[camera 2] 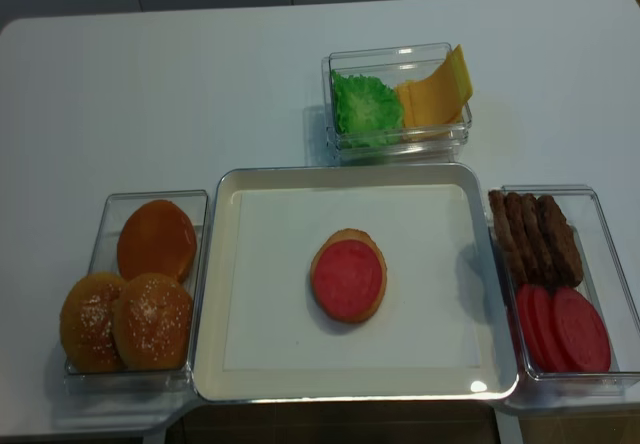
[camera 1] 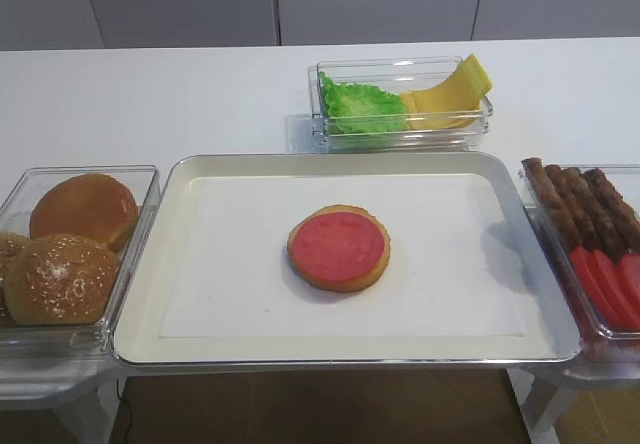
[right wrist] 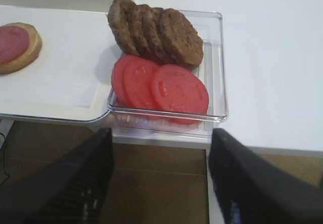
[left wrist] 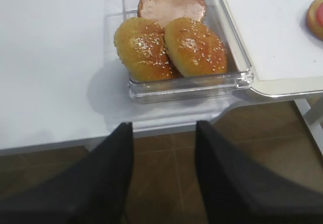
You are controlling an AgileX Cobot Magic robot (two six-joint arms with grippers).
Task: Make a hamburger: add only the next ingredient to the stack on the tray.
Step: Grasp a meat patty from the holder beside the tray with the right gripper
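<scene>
While the meat patty [right wrist: 179, 36] stands on edge in the right-hand bin [right wrist: 218, 57], straight ahead of the right gripper [right wrist: 160, 176], its fingers [right wrist: 88, 178] are spread apart and empty, nearer than the left.

Shiny metal tray [camera 2: 215, 294], white paper liner [camera 2: 270, 294], clear plastic bins [right wrist: 218, 62].

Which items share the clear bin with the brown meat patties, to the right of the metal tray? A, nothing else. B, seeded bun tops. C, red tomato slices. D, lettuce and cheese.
C: in the right wrist view the meat patties lean in a row at the back of the clear bin, with the overlapping red tomato slices in front of them in the same bin.
</scene>
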